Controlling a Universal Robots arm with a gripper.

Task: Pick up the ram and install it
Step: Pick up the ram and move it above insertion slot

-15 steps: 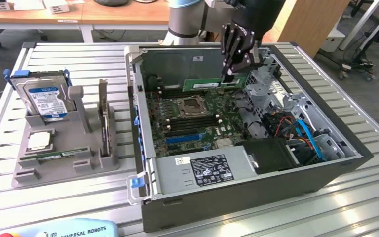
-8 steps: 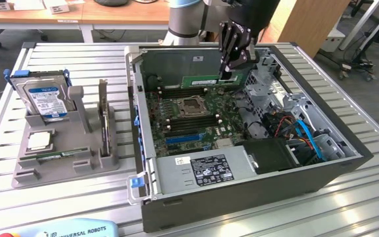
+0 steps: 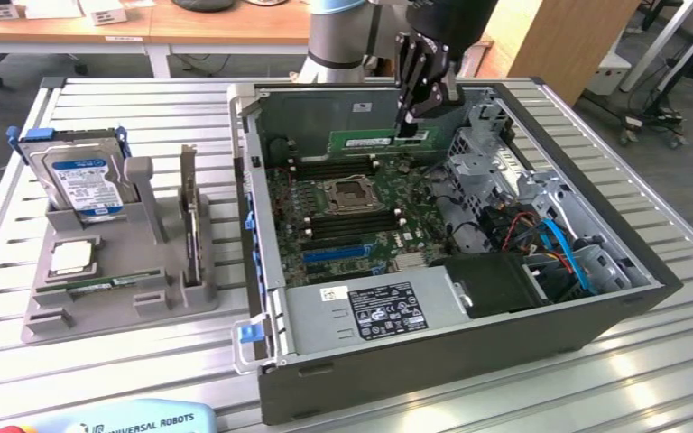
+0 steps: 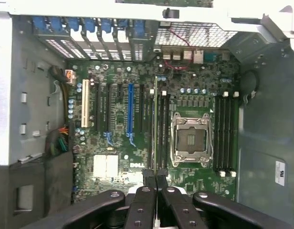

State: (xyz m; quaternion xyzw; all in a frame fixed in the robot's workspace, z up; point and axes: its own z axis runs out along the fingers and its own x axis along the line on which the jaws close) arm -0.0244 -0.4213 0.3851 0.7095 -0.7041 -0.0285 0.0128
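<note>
Clearly the black two-fingered end effector [image 3: 410, 122] was pinching the long, thin green circuit-board ram [image 3: 371, 141] from above, holding it over the far part of the open grey metal computer case [image 3: 443, 352]. The ram hung just under the fingertips, its long axis running from the exterior view's left to its right, parallel with the black memory slots [image 4: 163, 124] below, beside the silver CPU socket [image 4: 191, 140].

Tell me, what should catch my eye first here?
An open computer case sits mid-table, its green motherboard laid bare. Above the board's far side hangs the black claw, shut on a thin green ram. On the exterior view's left, a grey rack holds a blue-labelled hard drive.
</note>
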